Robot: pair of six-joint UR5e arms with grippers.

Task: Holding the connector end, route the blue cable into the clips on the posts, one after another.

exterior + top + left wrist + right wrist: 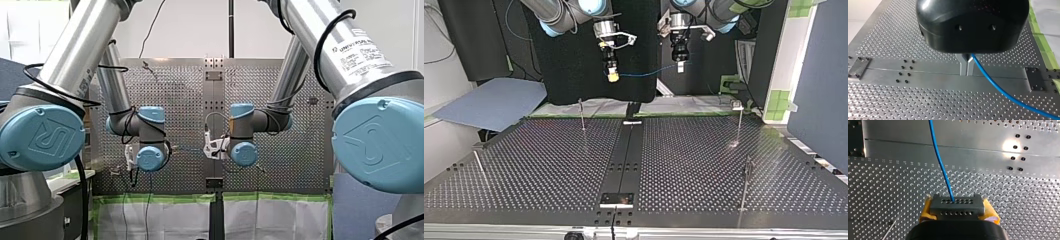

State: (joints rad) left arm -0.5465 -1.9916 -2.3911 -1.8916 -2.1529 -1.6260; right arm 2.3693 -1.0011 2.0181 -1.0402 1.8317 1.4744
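Observation:
In the top view both grippers hang high above the perforated table [549, 165], with the blue cable [644, 75] strung between them. My right gripper [612, 76], with yellow pads, is shut on the grey connector [956, 206]; the cable [940, 162] runs out of the connector's face. My left gripper [966, 72] is shut on the blue cable [998, 87], which leaves between its metal fingers [963, 65] and trails off to one side. It shows in the top view as my left gripper [680, 66], to the right of the other one.
Thin posts with clips stand on the table: one post [582, 114] at the far left, one post [740, 121] at the far right, another post [746, 184] nearer on the right and a leaning post [479, 167] at the near left. A plain metal strip [626, 160] runs down the table's middle.

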